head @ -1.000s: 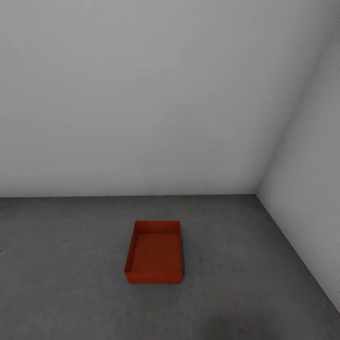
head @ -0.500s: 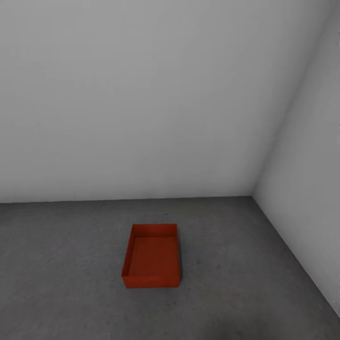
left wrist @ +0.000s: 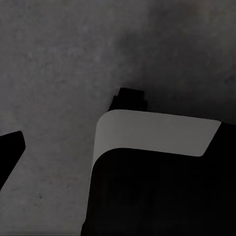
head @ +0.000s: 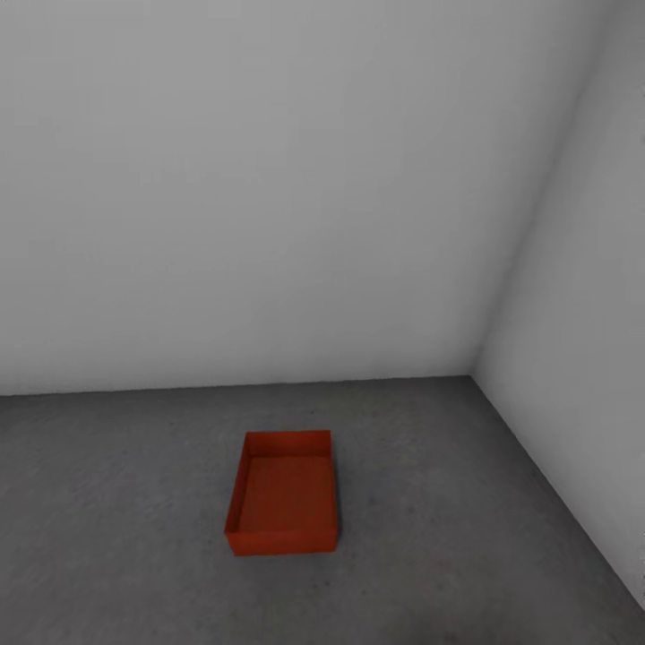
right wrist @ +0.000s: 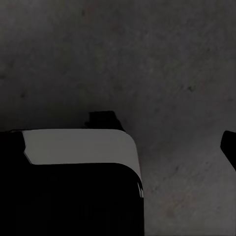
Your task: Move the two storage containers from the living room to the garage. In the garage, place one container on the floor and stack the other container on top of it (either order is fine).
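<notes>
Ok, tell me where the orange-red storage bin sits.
Head view: the orange-red rectangular lidless bin rests on the dark grey concrete floor, centre-low, short of the pale walls' corner at right.

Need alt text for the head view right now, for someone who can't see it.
One orange-red bin sits open and empty on the grey concrete floor, near the corner where two plain pale walls meet.

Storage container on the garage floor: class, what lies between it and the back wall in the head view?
Nothing but bare concrete floor separates the storage container from the back wall in the head view.
</notes>
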Controlling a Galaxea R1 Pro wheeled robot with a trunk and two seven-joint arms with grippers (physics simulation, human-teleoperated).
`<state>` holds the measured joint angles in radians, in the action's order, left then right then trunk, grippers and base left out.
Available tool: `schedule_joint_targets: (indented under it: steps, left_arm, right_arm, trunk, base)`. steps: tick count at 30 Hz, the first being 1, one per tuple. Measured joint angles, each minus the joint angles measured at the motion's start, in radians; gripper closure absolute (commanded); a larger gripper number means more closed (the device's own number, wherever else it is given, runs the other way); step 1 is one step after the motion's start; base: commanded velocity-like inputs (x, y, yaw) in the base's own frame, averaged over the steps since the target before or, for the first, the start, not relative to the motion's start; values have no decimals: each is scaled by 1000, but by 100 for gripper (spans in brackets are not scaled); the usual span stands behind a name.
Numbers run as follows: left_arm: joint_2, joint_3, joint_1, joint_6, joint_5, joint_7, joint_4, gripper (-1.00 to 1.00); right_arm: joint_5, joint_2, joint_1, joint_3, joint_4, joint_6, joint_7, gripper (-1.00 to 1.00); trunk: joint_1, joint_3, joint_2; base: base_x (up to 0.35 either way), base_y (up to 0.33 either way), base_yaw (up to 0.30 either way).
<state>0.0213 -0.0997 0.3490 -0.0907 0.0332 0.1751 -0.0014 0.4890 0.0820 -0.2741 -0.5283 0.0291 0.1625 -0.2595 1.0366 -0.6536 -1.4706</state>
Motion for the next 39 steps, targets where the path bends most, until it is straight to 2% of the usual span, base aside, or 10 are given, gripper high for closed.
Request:
schedule_joint_targets:
  steps: [2, 6, 9, 39]
  left_arm:
    - [0, -1, -11, 13, 2, 0, 0, -100]
    - [0, -1, -40, 103, 16, 1, 0, -100]
    - [0, 0, -48, 130, 19, 2, -1, -100]
    - [0, 3, -52, 154, 11, 2, -8, -100]
  right_arm:
    - [0, 1, 3, 0, 0, 0, 2, -100]
    - [-1, 1, 5, 0, 0, -1, 4, -100]
    - [-2, 1, 5, 0, 0, -1, 8, -100]
    - [1, 1, 5, 1, 0, -4, 15, -100]
  trunk:
    - [0, 3, 0]
    - [0, 8, 0]
    - [0, 9, 0]
    - [0, 21, 0]
  base:
    - [0, 0, -89]
    - [0, 0, -60]
    - [0, 0, -18]
    - [0, 0, -207]
